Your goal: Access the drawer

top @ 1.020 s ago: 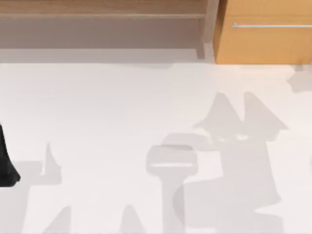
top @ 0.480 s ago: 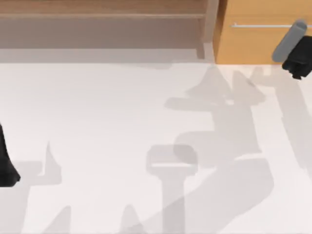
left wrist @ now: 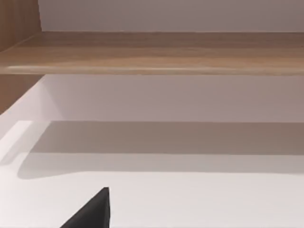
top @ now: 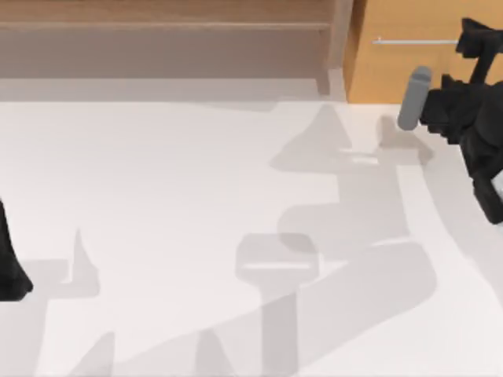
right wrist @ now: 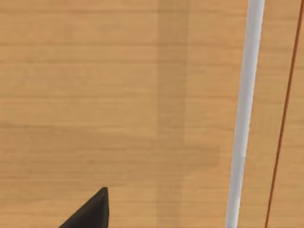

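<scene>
The drawer (top: 409, 71) sits at the back right of the table, its orange-tan front flush with the cabinet and its thin silver bar handle (top: 413, 41) running across the upper part of the panel. It is shut, so nothing of its inside or contents can be seen. By that showing, the opening itself is still to be done: the bar has to be gripped and the front drawn out toward the table.

The right gripper (top: 471, 43) is up at the handle's right end, at or just beside the bar; whether its fingers are spread or closed on the bar cannot be told from above, and contact is uncertain. From the right wrist, the panel (right wrist: 118, 95) and the bar (right wrist: 242, 114) loom very close.

To the left of the drawer runs the long brown shelf (top: 165, 23), bare on its visible boards. The left arm (top: 9, 263) is parked at the table's left edge, facing that shelf (left wrist: 152, 52).
</scene>
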### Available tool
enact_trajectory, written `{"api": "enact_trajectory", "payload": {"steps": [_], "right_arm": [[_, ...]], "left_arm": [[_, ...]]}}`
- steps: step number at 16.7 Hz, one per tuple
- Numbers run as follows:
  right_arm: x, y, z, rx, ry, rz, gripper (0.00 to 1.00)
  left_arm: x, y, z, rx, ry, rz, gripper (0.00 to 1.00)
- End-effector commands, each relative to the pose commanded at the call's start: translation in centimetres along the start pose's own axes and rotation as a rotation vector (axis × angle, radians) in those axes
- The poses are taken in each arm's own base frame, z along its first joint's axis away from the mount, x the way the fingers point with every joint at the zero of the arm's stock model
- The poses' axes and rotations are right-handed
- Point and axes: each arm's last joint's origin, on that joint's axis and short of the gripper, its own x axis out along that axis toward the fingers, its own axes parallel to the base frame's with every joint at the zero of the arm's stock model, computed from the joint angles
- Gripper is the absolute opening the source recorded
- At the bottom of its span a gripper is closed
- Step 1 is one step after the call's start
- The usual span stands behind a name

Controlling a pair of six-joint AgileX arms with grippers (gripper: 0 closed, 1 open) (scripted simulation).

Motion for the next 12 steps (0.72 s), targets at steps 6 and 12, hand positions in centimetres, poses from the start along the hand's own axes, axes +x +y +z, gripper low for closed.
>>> {"api": "enact_trajectory", "payload": {"steps": [6, 12], "right_arm": [[0.6, 0.0, -0.1, 0.0, 0.0, 0.0, 1.0], [2.5, 0.0, 0.0, 0.0, 0.0, 0.0, 1.0]], "left_arm": [[0.0, 0.0, 0.0, 0.0, 0.0, 0.0, 1.0], [0.0, 0.0, 0.0, 0.0, 0.0, 0.0, 1.0]]}}
